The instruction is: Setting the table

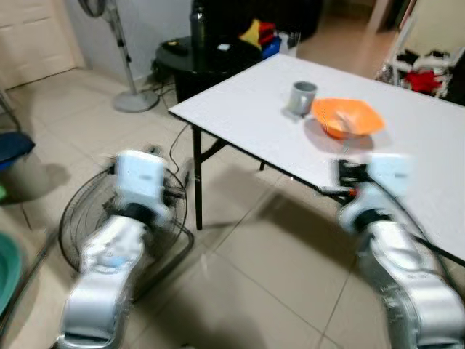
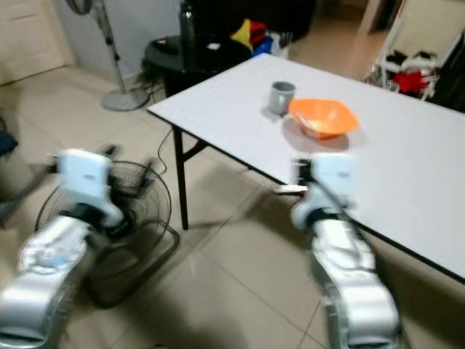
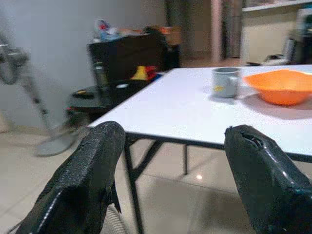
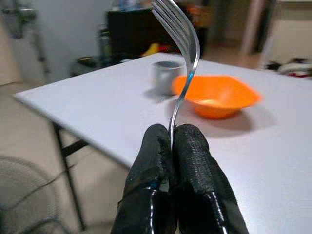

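Observation:
A white table (image 1: 247, 109) carries a grey mug (image 1: 302, 97) and, right beside it, an orange bowl (image 1: 346, 117). My right gripper (image 4: 171, 141) is shut on a metal fork (image 4: 181, 44), its tines pointing up toward the bowl (image 4: 219, 96) and mug (image 4: 165, 76). That right arm (image 1: 378, 196) hovers at the table's near edge, just short of the bowl. In the left wrist view my left gripper (image 3: 173, 146) stands open with nothing between its fingers, facing the table's corner. The left arm (image 1: 138, 182) is over the floor, left of the table.
A floor fan (image 1: 120, 211) lies on the tiles under my left arm. A standing fan (image 1: 123, 58) and a dark round side table (image 1: 196, 58) with a bottle sit behind the table's far corner. Clothes and a rack (image 1: 425, 65) are at the back right.

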You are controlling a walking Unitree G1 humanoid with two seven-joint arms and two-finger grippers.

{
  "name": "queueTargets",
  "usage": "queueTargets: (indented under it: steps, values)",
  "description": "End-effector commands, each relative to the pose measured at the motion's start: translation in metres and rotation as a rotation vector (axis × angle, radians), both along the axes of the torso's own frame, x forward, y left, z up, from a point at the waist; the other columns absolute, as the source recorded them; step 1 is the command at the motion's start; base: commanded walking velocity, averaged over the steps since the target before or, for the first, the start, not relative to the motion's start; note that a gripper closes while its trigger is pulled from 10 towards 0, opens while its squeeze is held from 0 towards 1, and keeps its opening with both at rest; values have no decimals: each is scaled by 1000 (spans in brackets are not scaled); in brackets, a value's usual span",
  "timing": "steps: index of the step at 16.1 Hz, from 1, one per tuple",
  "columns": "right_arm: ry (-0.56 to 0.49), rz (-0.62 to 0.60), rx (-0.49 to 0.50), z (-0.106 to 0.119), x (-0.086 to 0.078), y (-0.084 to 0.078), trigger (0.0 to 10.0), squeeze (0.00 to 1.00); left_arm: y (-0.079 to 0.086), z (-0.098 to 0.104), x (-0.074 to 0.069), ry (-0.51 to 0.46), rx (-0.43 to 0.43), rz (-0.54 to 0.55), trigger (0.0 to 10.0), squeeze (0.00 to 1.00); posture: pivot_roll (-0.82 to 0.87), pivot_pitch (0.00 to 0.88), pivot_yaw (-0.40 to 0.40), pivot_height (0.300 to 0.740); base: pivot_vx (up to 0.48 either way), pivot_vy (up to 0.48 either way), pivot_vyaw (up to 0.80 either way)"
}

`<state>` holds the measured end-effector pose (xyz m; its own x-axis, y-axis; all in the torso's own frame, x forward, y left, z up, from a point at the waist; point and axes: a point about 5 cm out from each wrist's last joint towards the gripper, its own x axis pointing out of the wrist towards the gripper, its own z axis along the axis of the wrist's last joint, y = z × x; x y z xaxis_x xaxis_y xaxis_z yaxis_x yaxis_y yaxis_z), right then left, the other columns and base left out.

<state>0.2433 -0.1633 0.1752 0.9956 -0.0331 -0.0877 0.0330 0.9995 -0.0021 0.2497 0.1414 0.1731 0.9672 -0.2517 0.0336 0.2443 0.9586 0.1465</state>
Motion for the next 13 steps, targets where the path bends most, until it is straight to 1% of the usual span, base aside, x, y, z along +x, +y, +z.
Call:
queueTargets:
  steps: [1,5,8,12,13]
  values:
    - [-23,35,18,5,2,9,10000,0,9,3,1,-13,20,30,10000,0,103,0,4,740,289,0,0]
    - [-30,-2,21,5,2,6,10000,0,7,2,6,-10,21,10,10000,0,92,0,18,740,292,0,0]
    - [-32,-2,16,6,2,6,10000,0,6,2,7,-9,16,7,10000,0,82,0,24,740,291,0,0]
    - [-25,5,10,6,5,6,10000,0,7,1,7,-6,7,19,10000,0,90,0,9,740,290,0,-800]
    - [-28,10,11,7,6,7,10000,0,8,1,7,-7,6,25,10000,0,92,0,6,740,292,0,-450]
